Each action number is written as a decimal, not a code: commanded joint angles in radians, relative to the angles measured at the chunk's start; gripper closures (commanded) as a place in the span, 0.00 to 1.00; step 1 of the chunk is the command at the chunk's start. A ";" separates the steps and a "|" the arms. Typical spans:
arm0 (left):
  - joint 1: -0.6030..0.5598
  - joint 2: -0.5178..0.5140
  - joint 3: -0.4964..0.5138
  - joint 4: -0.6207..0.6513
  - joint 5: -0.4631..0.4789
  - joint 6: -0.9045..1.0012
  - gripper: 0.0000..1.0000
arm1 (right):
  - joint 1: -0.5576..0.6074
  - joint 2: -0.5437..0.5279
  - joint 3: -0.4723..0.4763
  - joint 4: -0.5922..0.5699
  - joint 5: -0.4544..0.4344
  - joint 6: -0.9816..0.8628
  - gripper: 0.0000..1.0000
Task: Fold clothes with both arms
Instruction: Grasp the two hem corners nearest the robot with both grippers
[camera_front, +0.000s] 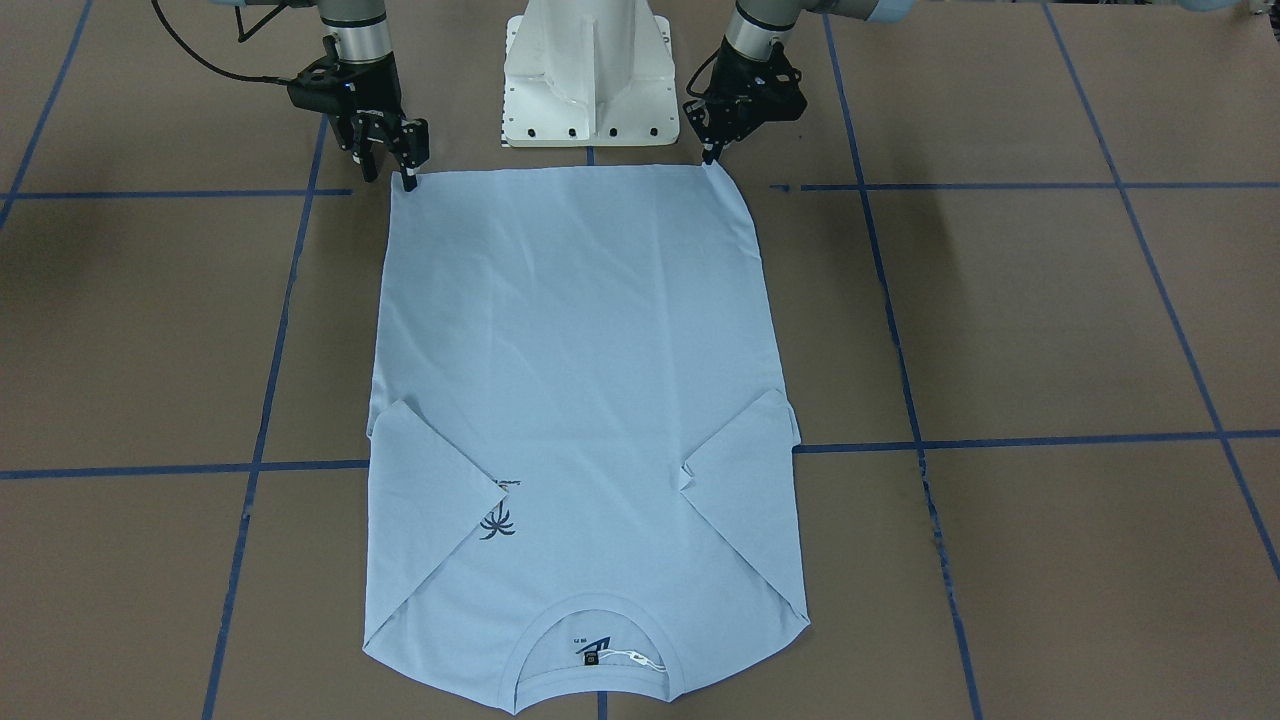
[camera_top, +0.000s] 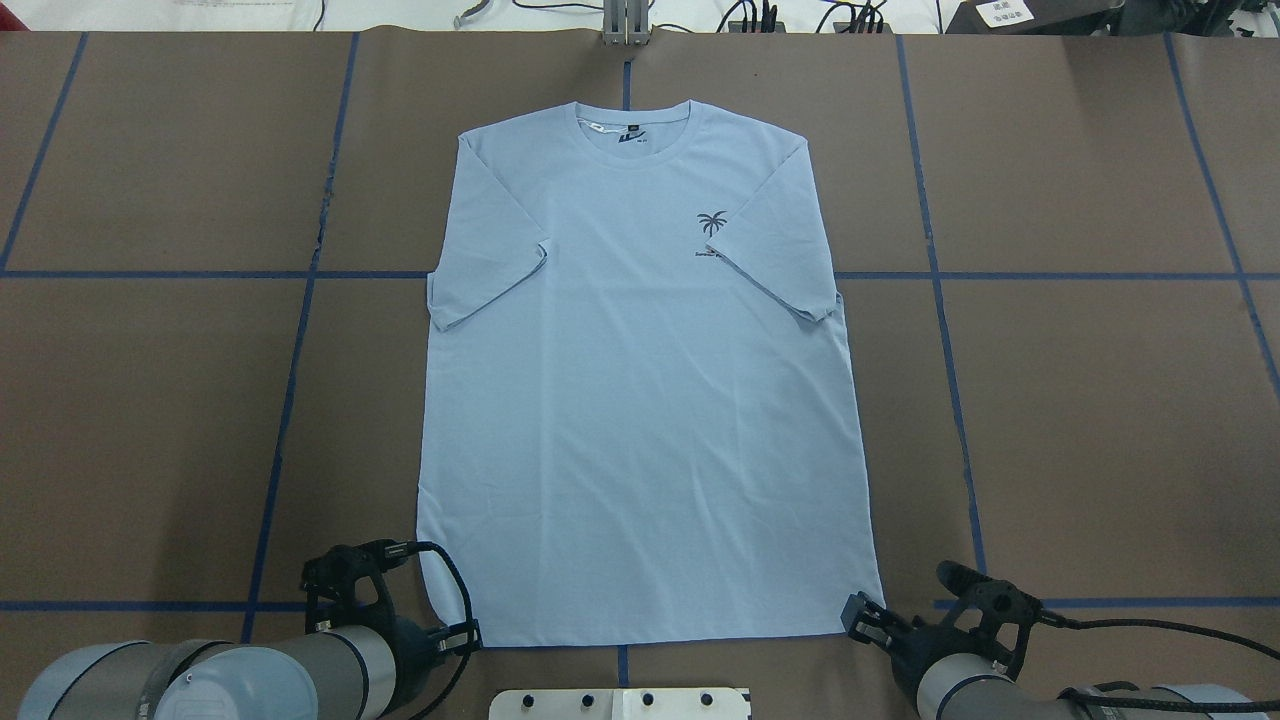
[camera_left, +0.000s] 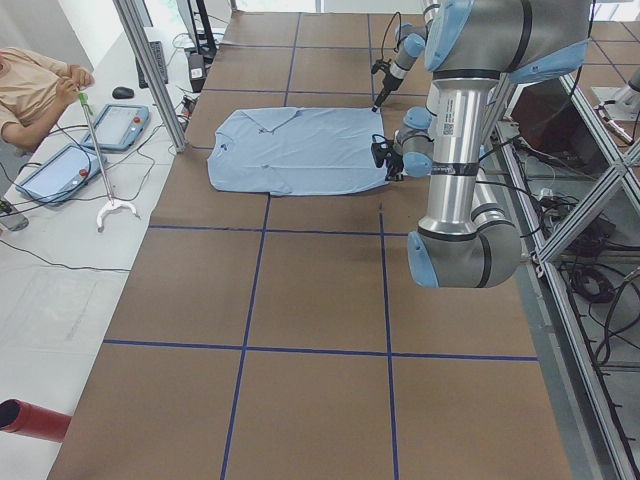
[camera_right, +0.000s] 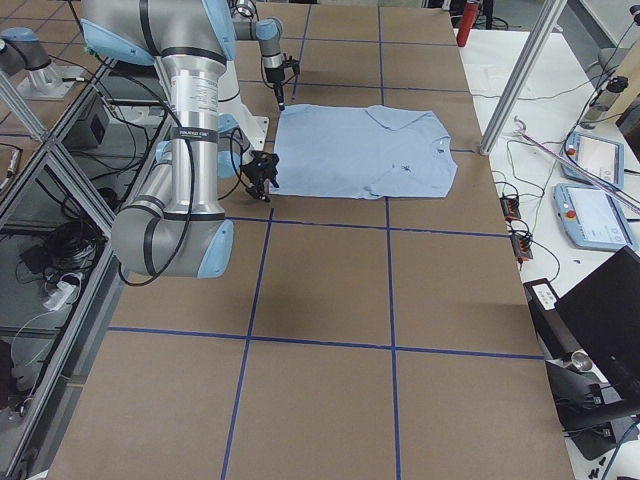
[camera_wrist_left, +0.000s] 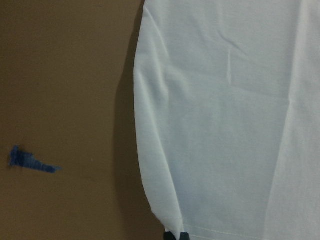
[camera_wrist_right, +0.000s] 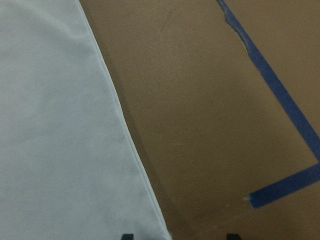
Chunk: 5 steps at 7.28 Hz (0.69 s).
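Directly in front of the white fixed pedestal base, one light blue short-sleeved T-shirt lies on the brown paper-covered bench, which is divided by blue tape lines.

1. T-shirt position
- The T-shirt lies flat, print side up.
- Its hem edge is the edge nearest the base. Its round ribbed collar is at the end farthest from the base.
- Both short sleeves are folded inward onto the body panel.
- The folded sleeve on the robot's right side touches the small dark palm chest print with its edge.
- A dark neck label shows inside the collar.

2. Left tool
- The black two-finger left tool points down at the hem corner on the base's left side.
- In the left wrist view its fingertips stand close together, with the hem corner clamped between them.

3. Right tool
- The black two-finger right tool stands at the hem corner on the base's right side.
- Its fingers are spread apart. In the right wrist view the fingertips sit wide of each other.
- The side edge of the T-shirt runs down into the gap between them.
- The fingers are not clamped on the cloth. Whether one of them touches it cannot be told.
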 joint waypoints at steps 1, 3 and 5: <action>0.000 0.001 0.004 -0.002 0.000 0.000 1.00 | -0.006 -0.001 0.002 0.000 -0.002 0.000 0.39; 0.000 0.001 0.004 -0.003 0.001 0.000 1.00 | -0.012 -0.001 0.006 0.000 -0.003 0.000 0.41; 0.000 0.001 0.005 -0.003 0.001 0.000 1.00 | -0.022 0.001 0.009 0.000 -0.014 0.000 0.42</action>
